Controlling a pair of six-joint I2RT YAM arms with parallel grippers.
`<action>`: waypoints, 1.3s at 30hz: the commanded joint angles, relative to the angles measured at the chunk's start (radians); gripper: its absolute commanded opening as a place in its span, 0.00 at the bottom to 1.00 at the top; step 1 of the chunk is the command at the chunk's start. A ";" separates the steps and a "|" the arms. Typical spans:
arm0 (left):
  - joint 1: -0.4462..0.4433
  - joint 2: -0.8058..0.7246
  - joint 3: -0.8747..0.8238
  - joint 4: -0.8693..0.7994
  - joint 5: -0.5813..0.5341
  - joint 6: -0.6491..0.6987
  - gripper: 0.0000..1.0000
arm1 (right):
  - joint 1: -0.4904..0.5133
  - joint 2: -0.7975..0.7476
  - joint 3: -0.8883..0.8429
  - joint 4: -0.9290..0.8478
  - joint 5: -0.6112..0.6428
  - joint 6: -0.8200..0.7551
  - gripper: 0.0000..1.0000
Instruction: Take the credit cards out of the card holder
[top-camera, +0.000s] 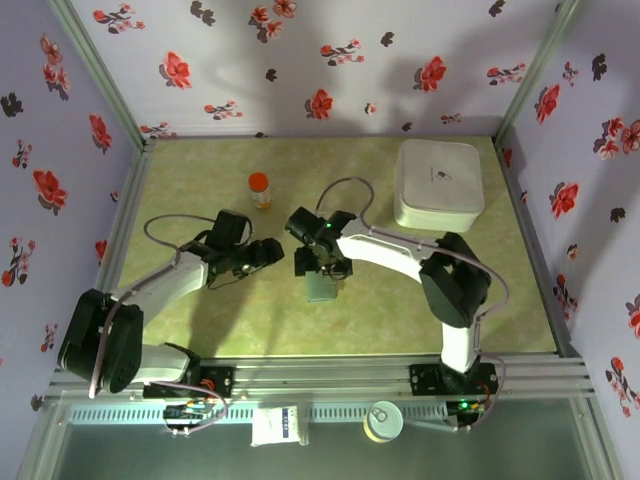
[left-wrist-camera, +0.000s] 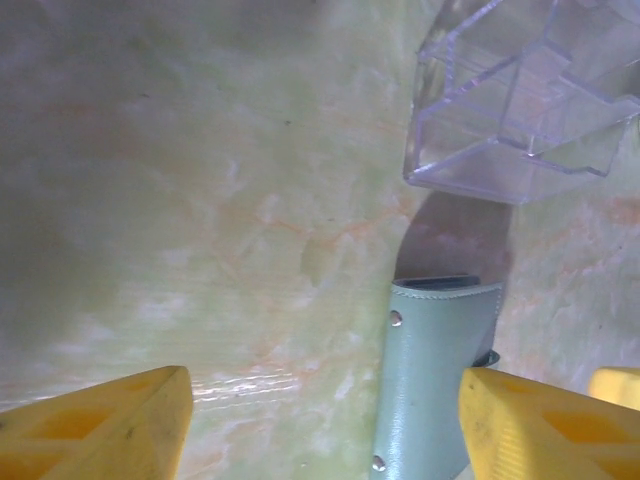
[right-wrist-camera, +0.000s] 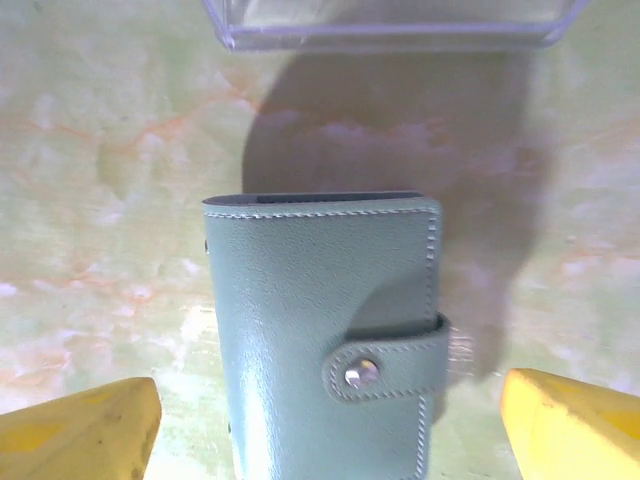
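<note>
The card holder (right-wrist-camera: 330, 350) lies flat on the table (top-camera: 380, 310) just ahead of the two bases. It is shut, with its strap (right-wrist-camera: 385, 365) snapped over the front panel. The right gripper (right-wrist-camera: 330, 430) hangs directly over it. Its yellow fingers (right-wrist-camera: 80, 430) are spread wide to either side, with bare table in both gaps, and they touch nothing. The left gripper (left-wrist-camera: 320, 430) hovers just beside the holder, its jaws also apart and empty. The holder's edge sits close to one of its fingers, though from that angle contact is hard to judge. Just beyond stands a clear plastic box (left-wrist-camera: 520, 100). Farther back are an orange-capped bottle (top-camera: 259, 188) and a white box (top-camera: 438, 182). I judge the task barely begun: the strap is to be unsnapped, the holder opened, and every one of the cards drawn out.
</note>
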 joint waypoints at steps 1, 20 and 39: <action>-0.033 0.031 0.024 0.059 0.015 -0.049 0.62 | -0.022 -0.044 -0.048 -0.004 0.024 -0.022 0.82; -0.130 0.061 -0.057 0.223 -0.002 -0.195 0.02 | -0.004 0.030 -0.046 0.019 -0.082 -0.097 0.47; -0.099 0.034 -0.105 0.248 0.012 -0.204 0.00 | 0.020 0.138 0.027 -0.032 -0.030 -0.088 0.36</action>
